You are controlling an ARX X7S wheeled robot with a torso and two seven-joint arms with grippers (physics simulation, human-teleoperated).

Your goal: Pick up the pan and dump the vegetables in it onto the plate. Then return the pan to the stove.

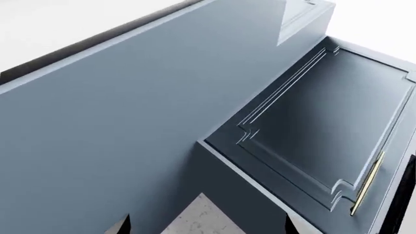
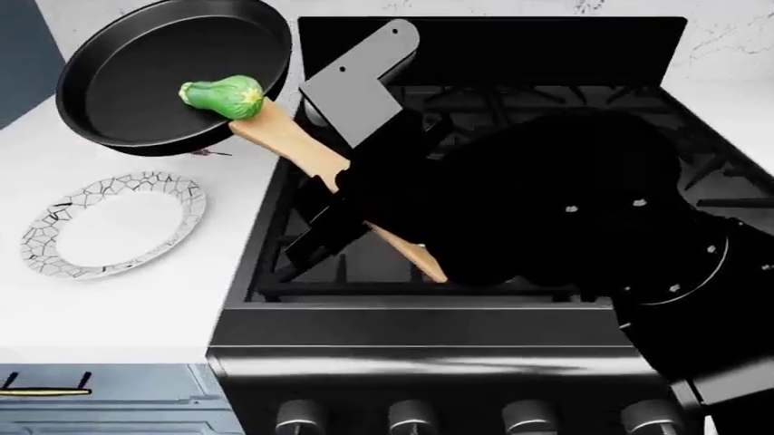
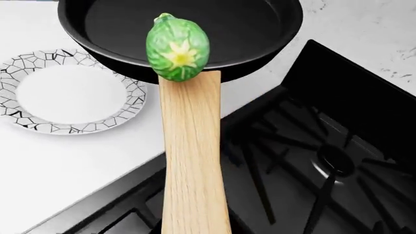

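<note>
Beside the cabinet door [image 1: 325,122] with its brass pull [image 1: 368,183], the left wrist view shows blue panels; the left gripper's dark fingertips appear at the bottom edge. From the head view, the right gripper [image 2: 351,195] clamps the pan [image 2: 158,68] by its handle, lifted beyond the plate [image 2: 115,222], left of the stove [image 2: 484,299]. Over that handle, the right wrist view shows the vegetable [image 3: 177,47] at the pan's near rim.

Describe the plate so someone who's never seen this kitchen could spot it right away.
Find the black stove; the white counter runs along its left side. The plate lies flat there, below the raised black pan. It is oval and white, with a black cracked-mosaic rim.
</note>
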